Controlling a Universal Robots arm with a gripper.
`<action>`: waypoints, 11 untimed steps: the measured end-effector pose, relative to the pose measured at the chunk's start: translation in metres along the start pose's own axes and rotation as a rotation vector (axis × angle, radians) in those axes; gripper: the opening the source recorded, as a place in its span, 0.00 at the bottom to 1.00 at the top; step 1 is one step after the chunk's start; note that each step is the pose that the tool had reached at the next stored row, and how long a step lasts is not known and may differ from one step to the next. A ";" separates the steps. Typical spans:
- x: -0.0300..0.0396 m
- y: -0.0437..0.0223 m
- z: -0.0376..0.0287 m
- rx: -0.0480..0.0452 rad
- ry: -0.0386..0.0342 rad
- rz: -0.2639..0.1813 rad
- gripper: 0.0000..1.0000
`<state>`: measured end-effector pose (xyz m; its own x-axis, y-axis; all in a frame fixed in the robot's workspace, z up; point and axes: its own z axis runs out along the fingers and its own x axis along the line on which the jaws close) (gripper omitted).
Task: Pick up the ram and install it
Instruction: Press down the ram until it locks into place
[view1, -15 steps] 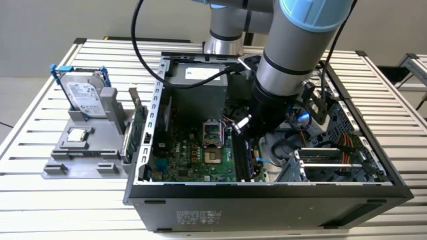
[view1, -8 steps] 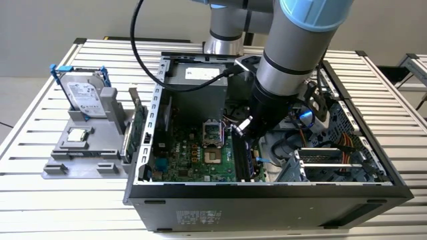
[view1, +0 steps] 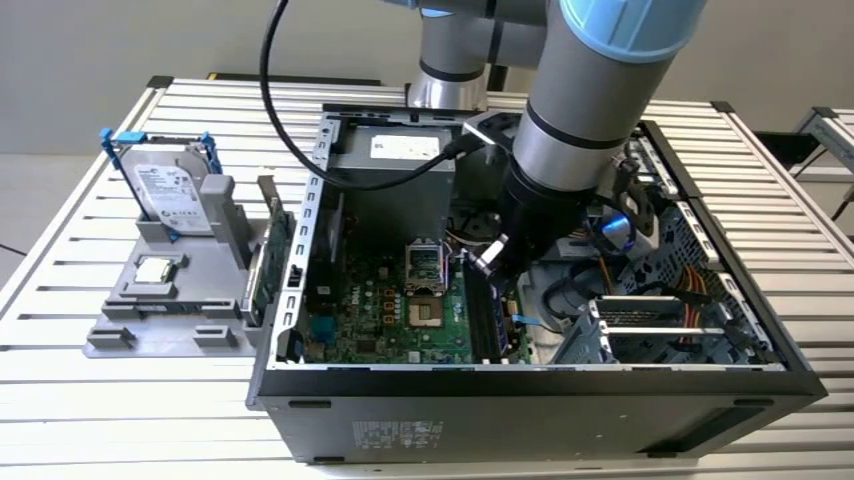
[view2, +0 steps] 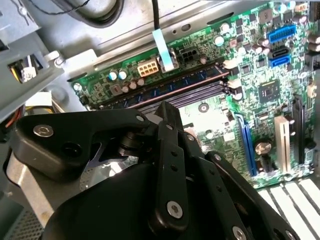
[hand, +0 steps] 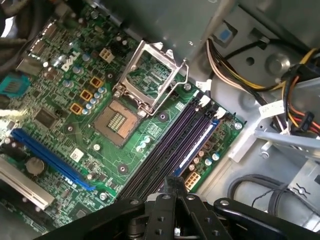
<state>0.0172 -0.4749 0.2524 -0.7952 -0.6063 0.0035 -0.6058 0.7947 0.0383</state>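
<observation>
Install step, by the look of it, late rather than early: ram (hand: 192, 150) standing on edge in the slot nearest the board's rim, just beside the white power plug (hand: 190, 181), pale label strip showing along it, not in the gripper. Gripper (hand: 173, 181) down inside the case (view1: 534, 385), over the middle-to-far part of the slots, fingers pressed together and pinching nothing visible. Cannot tell whether touching the ram or hovering just above. Cannot tell either whether the end latches have closed, so seating unconfirmed; any further push calls for straight-down pressure along the stick's top edge, clear of the neighbouring empty slots. Inside the case: board with socket (hand: 116, 120) bare and its frame swung open, cables, drive cage. Outside, on the grey fixture (view1: 147, 335): hard drive (view1: 171, 195) upright, silver chip (view1: 158, 268) flat, green card (view1: 274, 255) on edge.
</observation>
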 end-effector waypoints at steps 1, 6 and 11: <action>0.0000 0.0000 0.0000 0.0001 0.0004 -0.012 0.00; -0.0003 0.0004 0.0000 0.0002 0.0024 -0.064 0.00; -0.0007 0.0008 0.0001 0.0004 0.0046 -0.120 0.00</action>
<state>0.0172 -0.4739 0.2523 -0.7171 -0.6969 0.0034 -0.6963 0.7167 0.0383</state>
